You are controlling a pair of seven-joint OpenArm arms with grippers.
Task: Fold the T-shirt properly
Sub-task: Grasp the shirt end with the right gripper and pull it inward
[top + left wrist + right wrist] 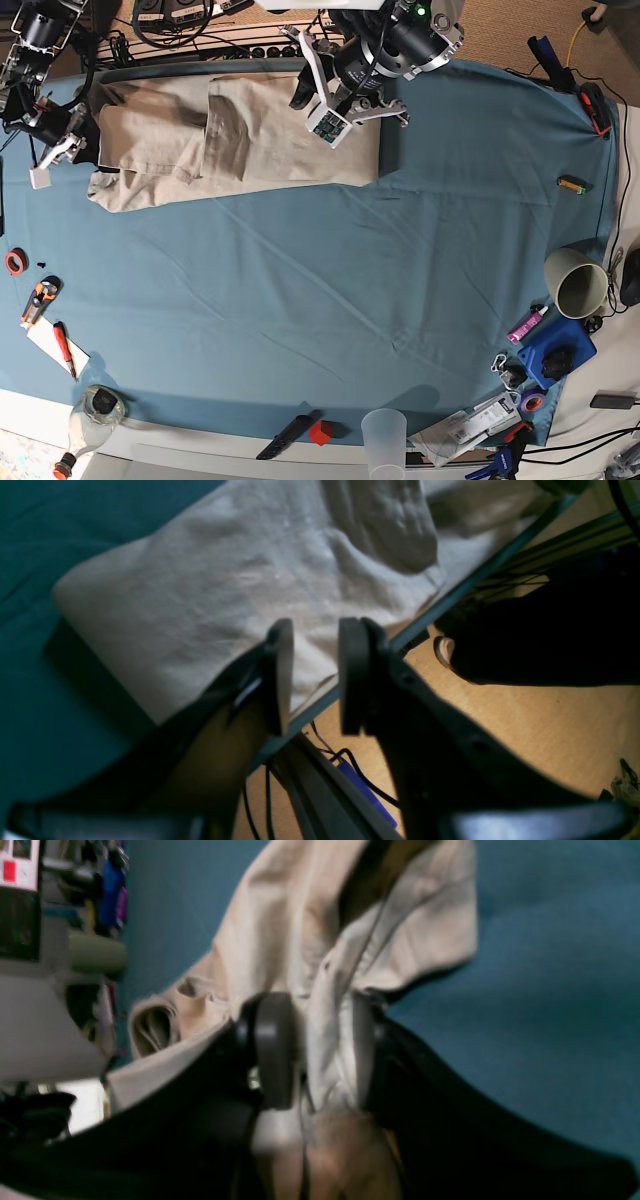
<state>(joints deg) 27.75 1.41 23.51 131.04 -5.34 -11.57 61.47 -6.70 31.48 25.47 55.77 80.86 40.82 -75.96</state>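
Observation:
The beige T-shirt (250, 140) lies partly folded along the far left of the blue-teal table cloth (350, 300), with a flap laid over its middle. At the shirt's left end, my right gripper (62, 150) holds cloth. In the right wrist view a bunched fold of the T-shirt (300, 930) sits pinched between the pads of my right gripper (320, 1050). My left gripper (318, 105) hovers over the shirt's right part near the table's far edge. In the left wrist view my left gripper (315, 675) shows a clear gap and holds nothing, with the T-shirt (225, 580) lying flat beyond it.
An olive cup (582, 282) and a blue box (555, 355) stand at the right edge. A clear cup (383, 435), a red block (320, 433) and a black marker (290, 435) lie at the front. Small tools and a glass jar (100, 405) sit at the left.

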